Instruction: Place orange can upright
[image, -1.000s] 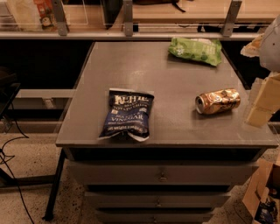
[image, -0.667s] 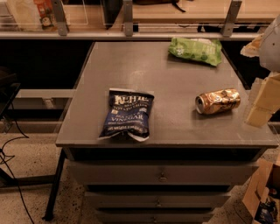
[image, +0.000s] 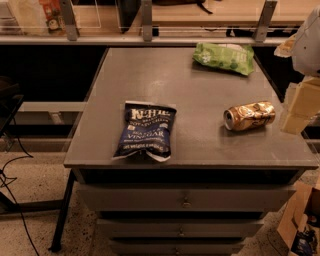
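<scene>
The orange can (image: 249, 116) lies on its side on the grey table (image: 170, 80), near the right edge, with its silver top pointing left. It is shiny copper-orange with pale markings. My gripper (image: 299, 111) shows as pale cream blocks at the right edge of the view, just right of the can and apart from it. The white arm (image: 307, 42) rises above it at the top right. The gripper holds nothing that I can see.
A dark blue chip bag (image: 145, 130) lies flat near the table's front left. A green chip bag (image: 224, 57) lies at the back right. Drawers (image: 185, 202) sit under the tabletop. A shelf rail (image: 145, 37) runs behind. A cardboard box (image: 302, 225) stands at the lower right.
</scene>
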